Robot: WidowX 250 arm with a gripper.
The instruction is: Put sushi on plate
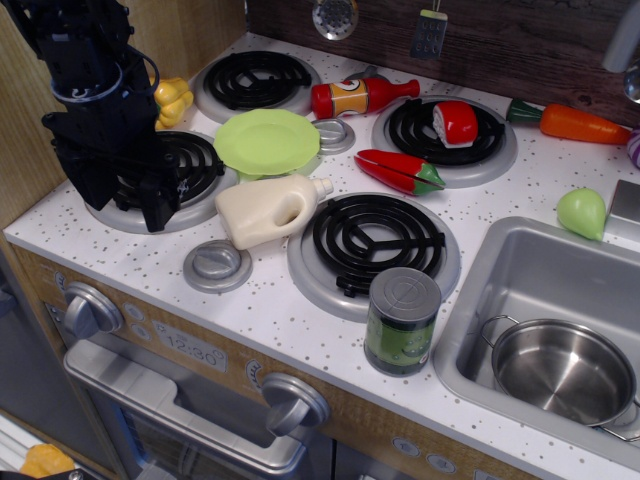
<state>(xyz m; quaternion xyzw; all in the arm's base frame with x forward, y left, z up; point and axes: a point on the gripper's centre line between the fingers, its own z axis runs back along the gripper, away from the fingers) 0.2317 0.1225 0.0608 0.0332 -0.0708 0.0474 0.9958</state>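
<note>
The sushi (455,122), a small piece with a glossy red top over a white base, rests on the back right burner (444,138). The light-green plate (267,141) with a scalloped rim lies between the burners, left of centre. My black gripper (170,205) hangs over the front left burner (165,180), well left of the sushi and just left of the plate. Its fingers point down near the coil with a gap between them and nothing held.
A cream jug (272,209) lies beside the plate. A ketchup bottle (360,97) and red chili pepper (398,170) lie between plate and sushi. A green can (402,321) stands at the front. A carrot (572,122), green pear (582,212) and sink with pot (562,370) are at the right.
</note>
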